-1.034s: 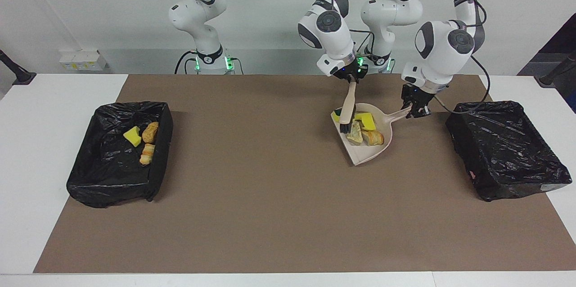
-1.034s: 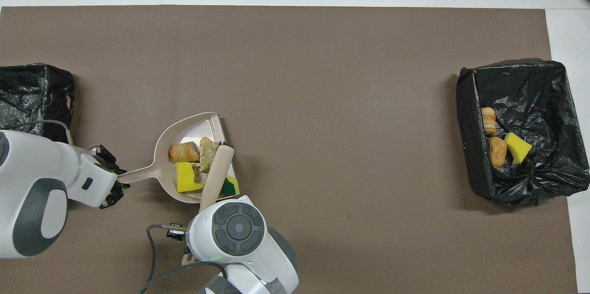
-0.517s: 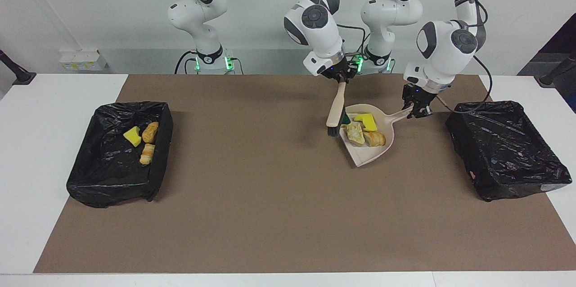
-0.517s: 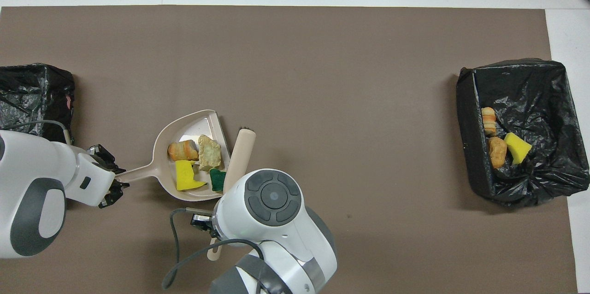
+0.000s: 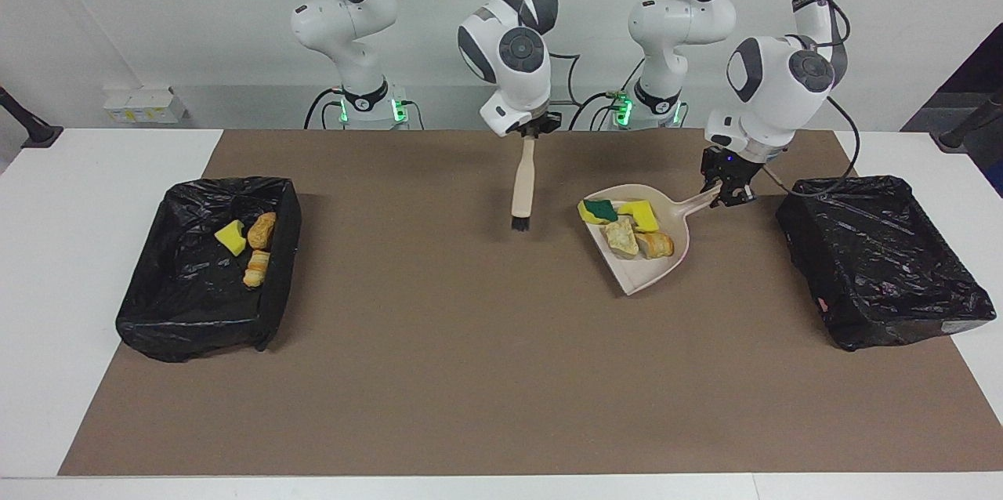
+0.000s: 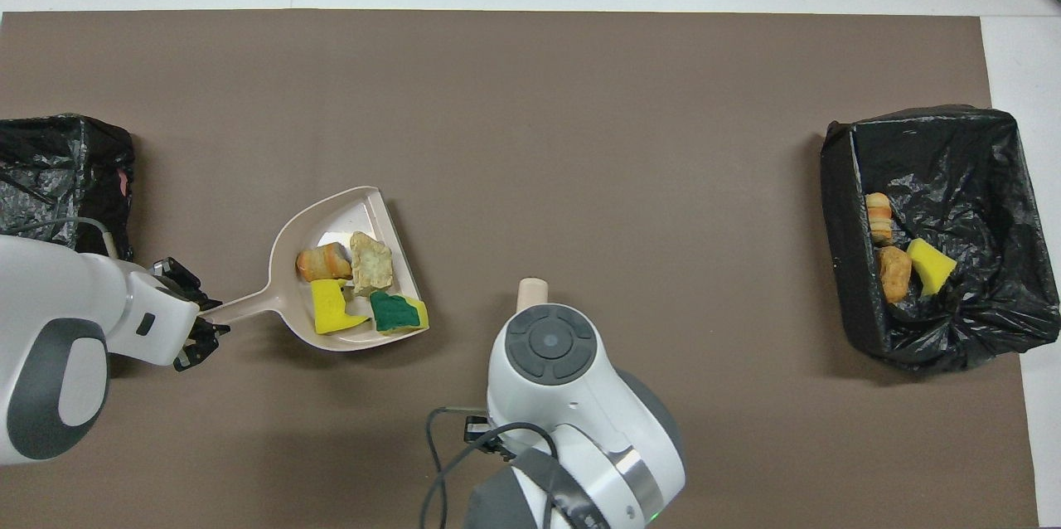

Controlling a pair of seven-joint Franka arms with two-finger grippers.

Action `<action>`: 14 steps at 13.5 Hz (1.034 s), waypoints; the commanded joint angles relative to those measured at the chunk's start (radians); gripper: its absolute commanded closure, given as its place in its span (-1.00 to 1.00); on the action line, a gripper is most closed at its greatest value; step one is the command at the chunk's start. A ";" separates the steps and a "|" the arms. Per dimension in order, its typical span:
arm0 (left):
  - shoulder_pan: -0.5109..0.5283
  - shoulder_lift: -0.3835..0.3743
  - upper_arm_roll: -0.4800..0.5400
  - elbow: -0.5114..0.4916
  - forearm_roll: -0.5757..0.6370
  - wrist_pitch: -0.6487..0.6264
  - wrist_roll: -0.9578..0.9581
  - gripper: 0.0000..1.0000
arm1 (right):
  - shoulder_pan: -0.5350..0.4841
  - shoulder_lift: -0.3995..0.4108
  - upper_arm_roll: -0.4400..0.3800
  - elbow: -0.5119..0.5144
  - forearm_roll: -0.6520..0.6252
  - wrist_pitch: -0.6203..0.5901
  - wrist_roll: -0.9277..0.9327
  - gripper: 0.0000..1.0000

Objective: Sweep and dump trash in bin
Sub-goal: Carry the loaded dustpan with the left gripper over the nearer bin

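Clock hours here lie flat on the mat (image 5: 439,375), hub at its middle, twelve pointing away from the robots.

At about six, close to the hub, the right gripper (image 5: 530,133) hung over the mat, its fingers closed on the top of the brush (image 5: 521,186). The brush slanted well away from the robots, bristles down. I could not tell whether the bristles touched the mat.

Toward eight, the left gripper (image 5: 722,194) was over the mat, its fingers clamped on the tip of the dustpan (image 5: 639,273) handle. The handle pointed to eight and the open lip faced the hub. I could not tell whether the dustpan rested on the mat or was raised.

The dustpan sat at nine, about halfway out from the hub, well apart from the brush. Four pieces of trash lay bunched in it. On a dial of the dustpan's own, the yellow sponge (image 6: 331,309) was at seven, the green-topped sponge (image 6: 398,313) at four by the lip, the brown roll (image 6: 323,264) at ten and the pale lump (image 6: 370,262) at one. The lump touched the roll.

The three o'clock bin (image 5: 188,339), lined in black plastic, stood at the mat's edge with the other three pieces inside, along the wall nearest the hub. On that bin's own dial, a sponge chunk (image 6: 930,265) was at six, a brown lump (image 6: 893,272) beside it at eight and a striped roll (image 6: 879,214) at ten.

The nine o'clock bin (image 5: 850,185), also lined in black, stood at the other edge, near the left gripper, with no trash showing in it.
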 commanded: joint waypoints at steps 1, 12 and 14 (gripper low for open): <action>0.085 -0.015 -0.005 0.050 -0.050 -0.007 0.005 1.00 | -0.111 -0.128 0.008 -0.198 -0.017 -0.005 -0.152 1.00; 0.269 0.006 -0.001 0.352 -0.064 -0.294 -0.487 1.00 | 0.119 -0.158 0.017 -0.285 -0.003 0.166 -0.028 1.00; 0.338 0.020 -0.001 0.387 -0.056 -0.326 -0.492 1.00 | 0.159 -0.129 0.017 -0.286 0.026 0.220 0.006 1.00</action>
